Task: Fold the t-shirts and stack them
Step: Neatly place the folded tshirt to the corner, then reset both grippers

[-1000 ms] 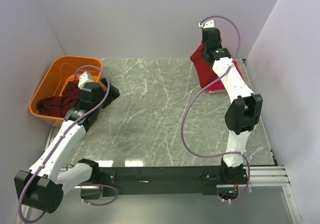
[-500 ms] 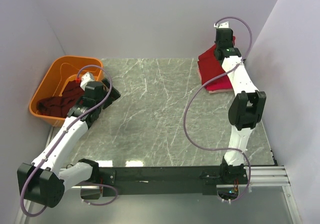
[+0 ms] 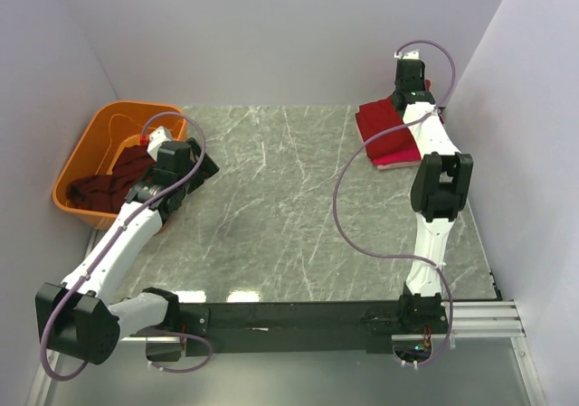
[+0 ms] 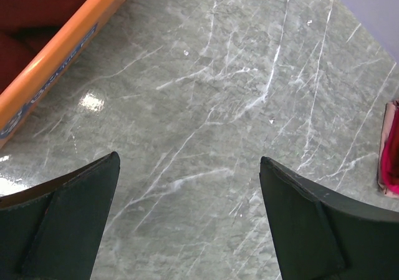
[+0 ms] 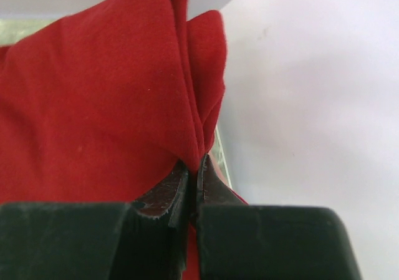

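Right jaws pinched tight on fold of red shirt (image 5: 93, 105), top of folded stack (image 3: 384, 126) in far right corner of table (image 3: 271, 207), close to wall. Pink shirt (image 3: 398, 160) peeks out at stack's near edge. Left jaws wide apart, holding nothing, over bare table just right of tub (image 3: 74, 166) at far left. Maroon shirts (image 3: 104, 189) lie crumpled inside tub.

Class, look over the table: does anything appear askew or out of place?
Slightly. In the far right corner, the red t-shirt leaves the pink t-shirt beneath peeking out; the right gripper pinches a bunched fold of the red one.
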